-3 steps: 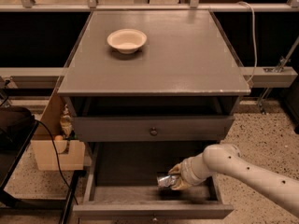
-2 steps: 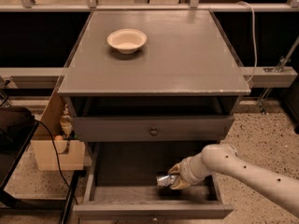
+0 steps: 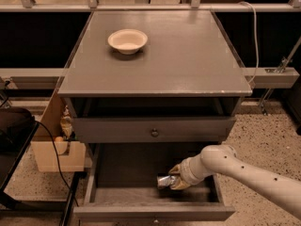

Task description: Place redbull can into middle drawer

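Camera view, single frame.

Arm (image 3: pixel 249 172): enters from the lower right corner and slopes up and to the left. Cream-white, tube-shaped casing with a row of small dark holes along it. It bends at a rounded joint over the right part of the lower drawer (image 3: pixel 94 182), and the last short segment then points left and slightly down into the drawer.

Hand (image 3: pixel 175 179): inside the lower drawer, right of centre, low over the dark floor and nearer the front wall than the back. The tan fingers (image 3: pixel 178 184) are pressed together on the can (image 3: pixel 164 181), one above it and one below, as far as can be seen.

Can: silver, lying on its side with its free end pointing left out of the hand. It is within the drawer's walls. Whether it touches the floor or hangs just above it cannot be told.

Lower drawer: pulled well out, with the front panel at the bottom edge of the frame.

Upper drawer (image 3: pixel 117 130): closed, with a round metal knob (image 3: pixel 154 133) at centre, directly above the open one.

Tabletop (image 3: pixel 188 55): grey, carrying a cream bowl (image 3: pixel 127 40) upright towards the back left. The bowl is well apart from the arm and hand.

Surroundings: a cardboard box (image 3: pixel 52 155) stands on the speckled floor (image 3: pixel 263 131) to the left of the cabinet. A black cable (image 3: pixel 55 160) hangs in front of it.
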Tool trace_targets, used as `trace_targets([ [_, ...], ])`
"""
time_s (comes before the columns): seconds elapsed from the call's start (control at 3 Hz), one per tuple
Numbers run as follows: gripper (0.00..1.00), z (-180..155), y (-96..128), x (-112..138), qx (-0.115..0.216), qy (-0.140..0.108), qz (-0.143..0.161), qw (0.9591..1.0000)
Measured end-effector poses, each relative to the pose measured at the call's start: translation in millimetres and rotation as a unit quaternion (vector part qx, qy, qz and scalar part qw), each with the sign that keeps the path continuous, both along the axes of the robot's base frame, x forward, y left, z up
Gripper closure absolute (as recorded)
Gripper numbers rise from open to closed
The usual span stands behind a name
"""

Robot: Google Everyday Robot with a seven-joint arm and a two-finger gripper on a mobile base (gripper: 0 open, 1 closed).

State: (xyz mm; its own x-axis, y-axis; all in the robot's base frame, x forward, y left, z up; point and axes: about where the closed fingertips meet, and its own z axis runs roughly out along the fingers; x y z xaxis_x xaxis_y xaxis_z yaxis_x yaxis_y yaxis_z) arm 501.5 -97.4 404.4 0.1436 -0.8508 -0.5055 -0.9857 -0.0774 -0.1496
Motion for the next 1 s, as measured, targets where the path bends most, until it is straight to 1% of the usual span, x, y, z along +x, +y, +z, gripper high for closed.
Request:
trace_targets([
  [0.67, 1.00, -8, 7, 10, 0.001, 0.002, -0.010, 1.0000],
  [1.0, 1.00, -37, 10, 4, -0.003, 0.020, -0.014, 0.9997],
])
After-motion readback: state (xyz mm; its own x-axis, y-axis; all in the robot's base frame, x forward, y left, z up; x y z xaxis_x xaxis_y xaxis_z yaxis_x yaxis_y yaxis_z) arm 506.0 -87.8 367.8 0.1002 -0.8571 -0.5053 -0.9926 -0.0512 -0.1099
